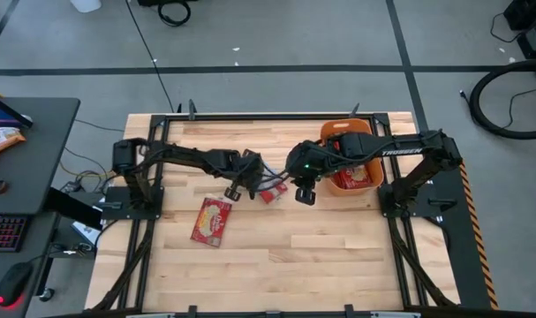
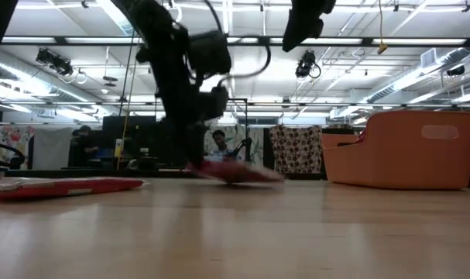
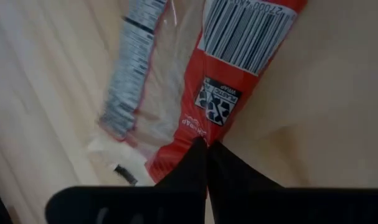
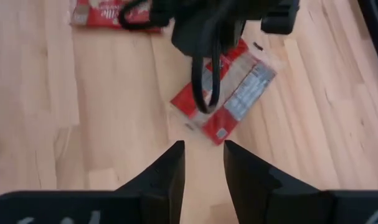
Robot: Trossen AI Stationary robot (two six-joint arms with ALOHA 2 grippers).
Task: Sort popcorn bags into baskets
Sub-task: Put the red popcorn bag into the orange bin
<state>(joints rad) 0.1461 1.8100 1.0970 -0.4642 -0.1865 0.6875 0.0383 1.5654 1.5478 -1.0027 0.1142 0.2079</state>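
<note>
My left gripper [image 3: 205,149] is shut on a red popcorn bag [image 3: 238,68] that faces barcode side up near the table's middle [image 1: 272,191]. My right gripper [image 4: 204,163] hangs open above the wood just right of that bag [image 4: 229,99], touching nothing. A second red bag [image 1: 212,221] lies flat, picture up, nearer the front left. The orange basket [image 1: 334,130] stands at the far right, partly under the right arm, with red packets [image 1: 349,182] inside. My left gripper pinches the bag's long side edge near one end, below the barcode, between its two shut fingertips. The fingers come slanting down from the table's left. In the low view the bag [image 2: 236,172] sits low over the wood; whether it is clear of the table I cannot tell.
Bare wood lies across the table's near half. The basket [image 2: 405,151] has tall sides and stands to the right of both grippers. A black desk with a keyboard and mouse stands beyond the table's left edge. People and equipment show in the room behind.
</note>
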